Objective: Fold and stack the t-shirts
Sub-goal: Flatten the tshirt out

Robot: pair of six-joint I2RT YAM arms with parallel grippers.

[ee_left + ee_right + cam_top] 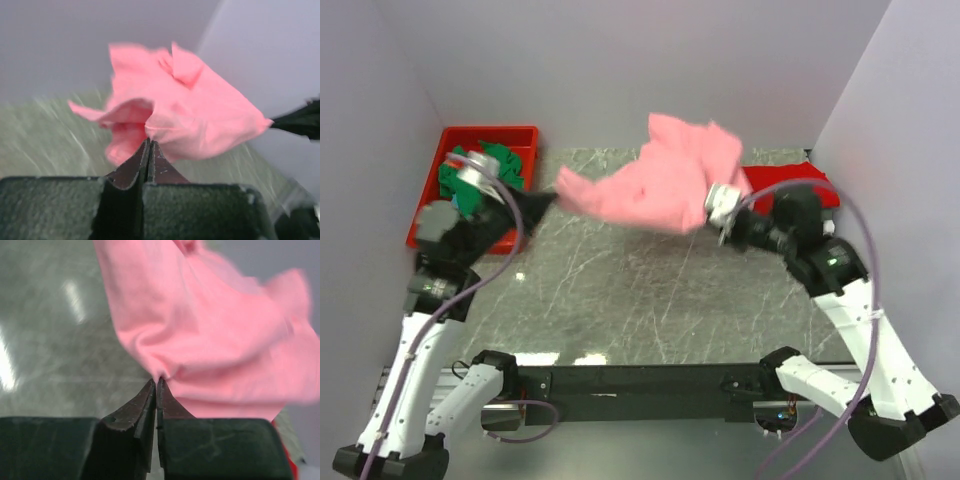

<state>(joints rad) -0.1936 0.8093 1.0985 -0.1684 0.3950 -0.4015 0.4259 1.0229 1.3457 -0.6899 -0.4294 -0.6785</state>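
My left pincer (pixel 548 198) and right pincer (pixel 718 212), from above, each pinch one end of the pink t-shirt (pixel 655 180), hung crosswise between them over the desk (pixel 620 290). Each wrist view shows jaws pressed on cloth straight ahead.

You have two arms to count: the left arm (pixel 415 350) and the right arm (pixel 875 340). Each carries one pair, the left fingers (pixel 136 167) and the right fingers (pixel 142 402), four in all. There is one pink t-shirt (pixel 665 180). There is one red bin (pixel 525 140), and the green cloth (pixel 470 190) in it is a single heap; you cannot tell how many shirts make it up. One patch of red cloth (pixel 780 178) shows at the far right. All of it sits over one tabletop (pixel 620 290).
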